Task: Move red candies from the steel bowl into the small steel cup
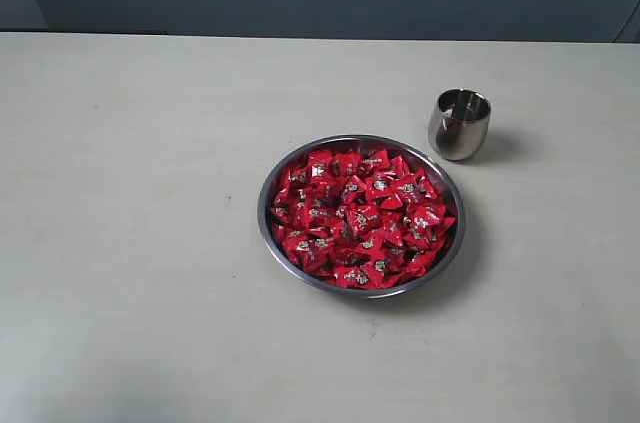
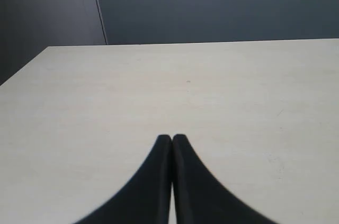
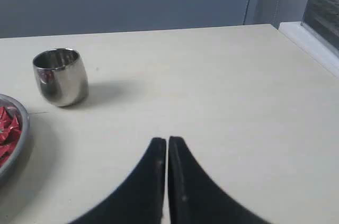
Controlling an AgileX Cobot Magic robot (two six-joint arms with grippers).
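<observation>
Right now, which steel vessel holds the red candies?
The wide, shallow steel bowl, heaped with red candies; the small steel cup beside it is far narrower.

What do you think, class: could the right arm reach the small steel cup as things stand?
Probably yes. Only bare table lies between the right gripper and the small steel cup; the steel bowl sits beside that path, not across it. The jaws are shut, though.

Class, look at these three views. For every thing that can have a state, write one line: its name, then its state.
bowl: upright, filled with candies.
candies: wrapped, heaped in the bowl.
cup: upright, apart from the bowl, no candy seen inside.
left end effector: shut, holding nothing.
right end effector: shut, holding nothing.
</observation>
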